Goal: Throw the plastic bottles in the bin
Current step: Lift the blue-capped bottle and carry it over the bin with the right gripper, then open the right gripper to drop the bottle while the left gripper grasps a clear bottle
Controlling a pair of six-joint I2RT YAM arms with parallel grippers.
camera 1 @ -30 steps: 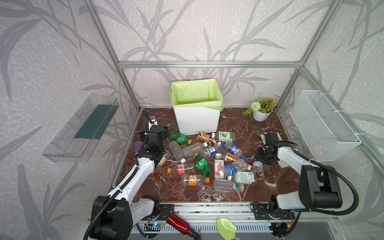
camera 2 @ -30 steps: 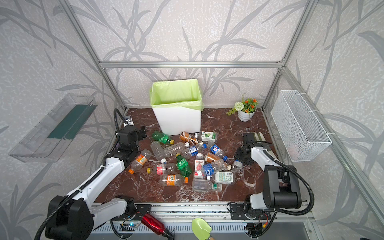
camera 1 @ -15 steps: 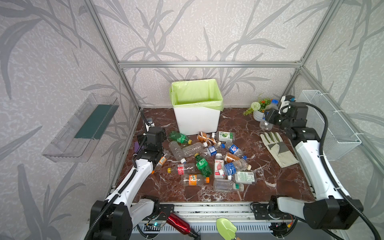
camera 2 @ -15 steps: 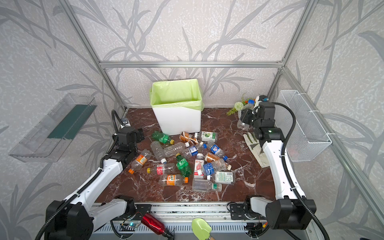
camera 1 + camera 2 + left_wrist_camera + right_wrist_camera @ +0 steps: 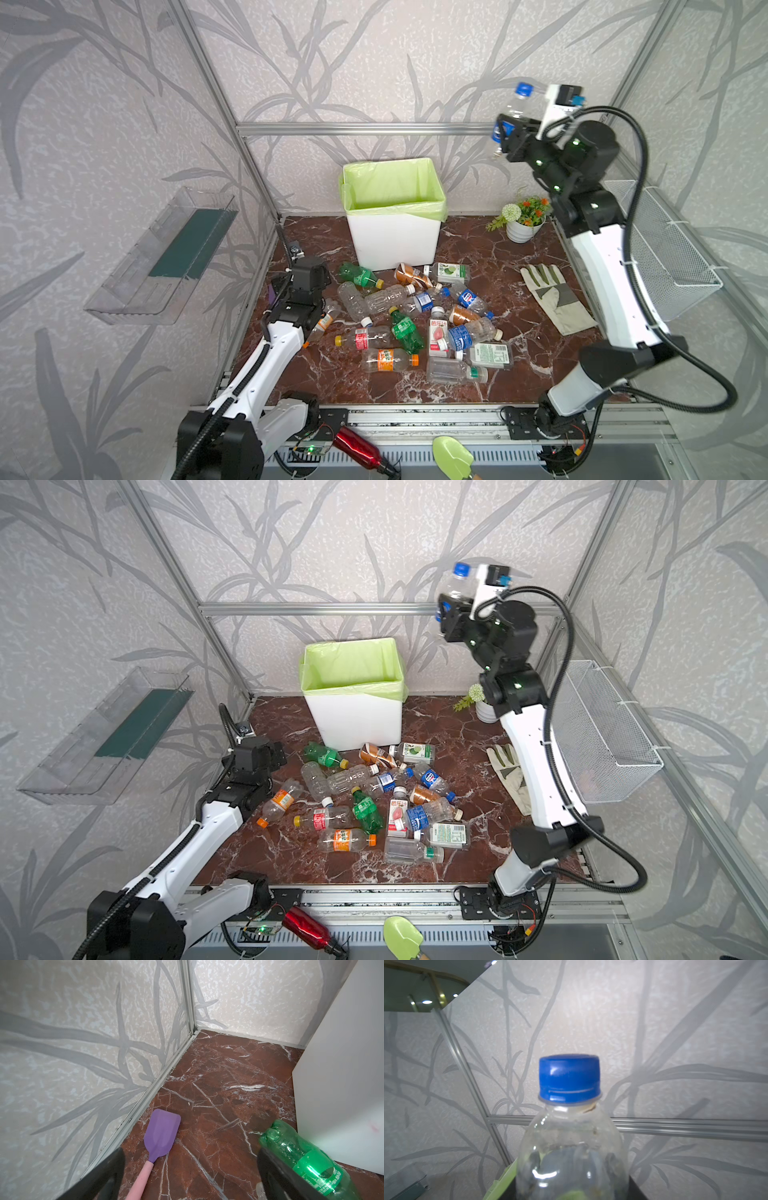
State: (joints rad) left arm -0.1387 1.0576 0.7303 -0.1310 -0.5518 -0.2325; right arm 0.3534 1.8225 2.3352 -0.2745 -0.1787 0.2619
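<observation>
Several plastic bottles (image 5: pixel 415 324) (image 5: pixel 374 804) lie heaped on the marble floor in front of the bin (image 5: pixel 395 243) (image 5: pixel 353 723), a white box with a light green bag over its rim. High up, to the right of the bin, my right gripper (image 5: pixel 505 139) (image 5: pixel 449 621) is shut on a clear bottle with a blue cap (image 5: pixel 515 108) (image 5: pixel 457 586) (image 5: pixel 569 1078), held upright. My left gripper (image 5: pixel 307 274) (image 5: pixel 266 750) (image 5: pixel 191 1167) stands open low over the floor at the left, with nothing between its fingers. A green bottle (image 5: pixel 307 1159) lies just outside one finger, beside the bin wall (image 5: pixel 342 1064).
A purple spatula (image 5: pixel 162 1132) lies by the left wall. A work glove (image 5: pixel 555 297) and a flower pot (image 5: pixel 521 226) sit at the right. A wire-mesh basket (image 5: pixel 660 249) hangs on the right wall and a clear tray (image 5: pixel 166 253) on the left wall. A red metal bottle (image 5: pixel 359 449) lies on the front rail.
My right arm has lifted the blue-capped bottle from the floor to high up beside the bin, uncovering the glove. The left arm has hardly moved.
</observation>
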